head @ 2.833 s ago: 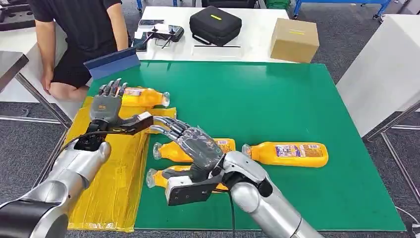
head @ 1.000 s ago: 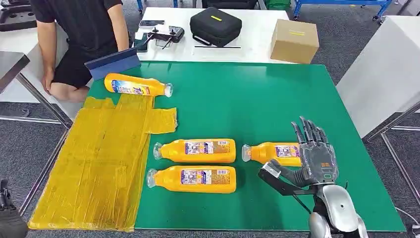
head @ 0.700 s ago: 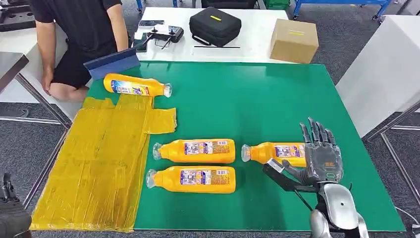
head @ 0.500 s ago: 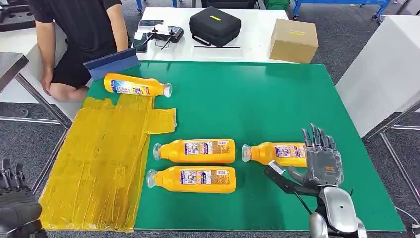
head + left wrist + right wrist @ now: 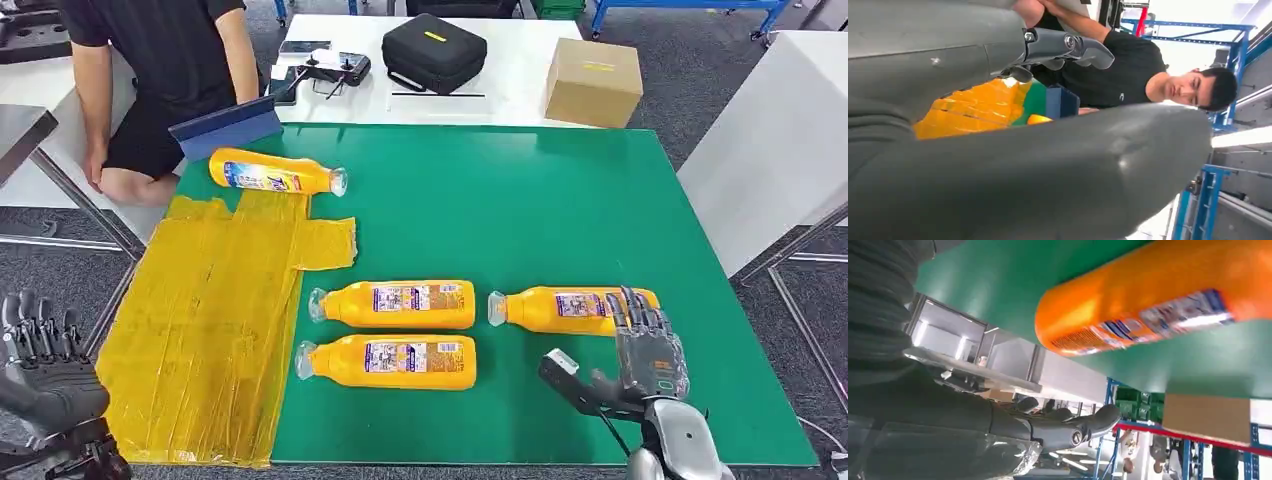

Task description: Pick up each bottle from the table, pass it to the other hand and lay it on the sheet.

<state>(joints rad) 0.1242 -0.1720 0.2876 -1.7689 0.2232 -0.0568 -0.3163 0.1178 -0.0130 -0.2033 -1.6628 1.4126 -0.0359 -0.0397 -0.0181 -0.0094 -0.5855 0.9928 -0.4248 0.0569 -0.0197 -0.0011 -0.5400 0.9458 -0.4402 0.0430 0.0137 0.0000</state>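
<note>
We see the right robot hand (image 5: 648, 362) open, fingers spread beside the nearest bottle (image 5: 575, 309) lying on the green table (image 5: 520, 200); the left robot hand (image 5: 45, 375), also open, hangs beside the yellow sheet (image 5: 215, 320).

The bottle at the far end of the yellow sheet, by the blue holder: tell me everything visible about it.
The bottle is orange-yellow, apparently plastic, with a printed blue and white label around its middle and a pale cap end. It lies on its side, cap pointing towards the table's middle, base towards the person. It rests at the far edge of the yellow sheet, partly on the green mat, just in front of the blue holder. No robot hand touches it.
</note>
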